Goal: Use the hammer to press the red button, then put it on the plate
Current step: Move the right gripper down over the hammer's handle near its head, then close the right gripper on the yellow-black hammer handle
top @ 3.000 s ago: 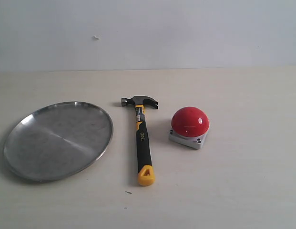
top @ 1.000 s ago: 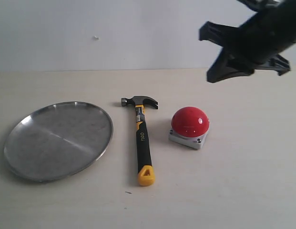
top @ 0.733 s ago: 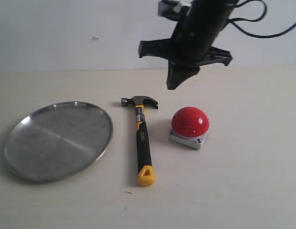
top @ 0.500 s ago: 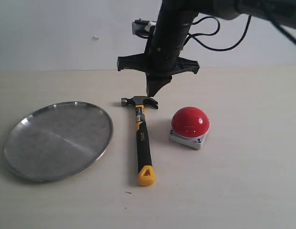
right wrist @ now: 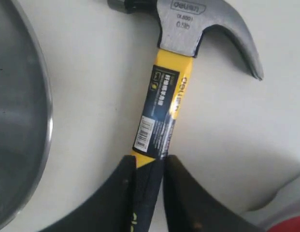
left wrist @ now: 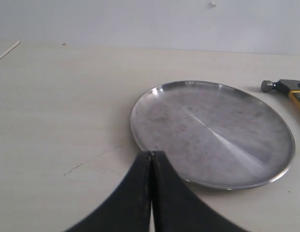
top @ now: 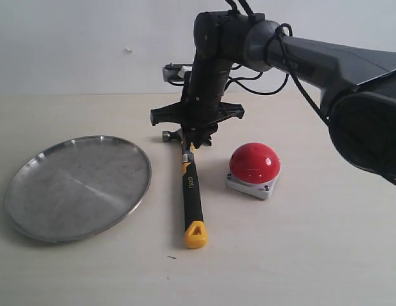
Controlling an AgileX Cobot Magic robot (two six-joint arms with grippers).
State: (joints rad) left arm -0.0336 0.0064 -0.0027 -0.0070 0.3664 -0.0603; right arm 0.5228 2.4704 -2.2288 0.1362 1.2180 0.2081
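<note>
Step in hand: judged to be grasping the hammer (top: 190,185), which lay flat on the desk (top: 312,255) between the plate (top: 32,210) on the left and the red button (top: 254,160) on the right.
Doing it well: squeeze squarely across the handle, firmly, since the heavy head could swing on lifting.
Right hand (top: 196,137): narrow, with its fingers (right wrist: 123,203) above the handle, not yet touching it, just near of the head.
Left hand (left wrist: 150,154): fingers together, empty, by the plate's rim.

Bright, even light, just faint soft shadows on the surface (top: 312,255). The plate (left wrist: 212,130) has a pale glare streak. The hammer (right wrist: 181,29) looks sharp, the right pincer (right wrist: 150,169) at frame bottom blurry.
</note>
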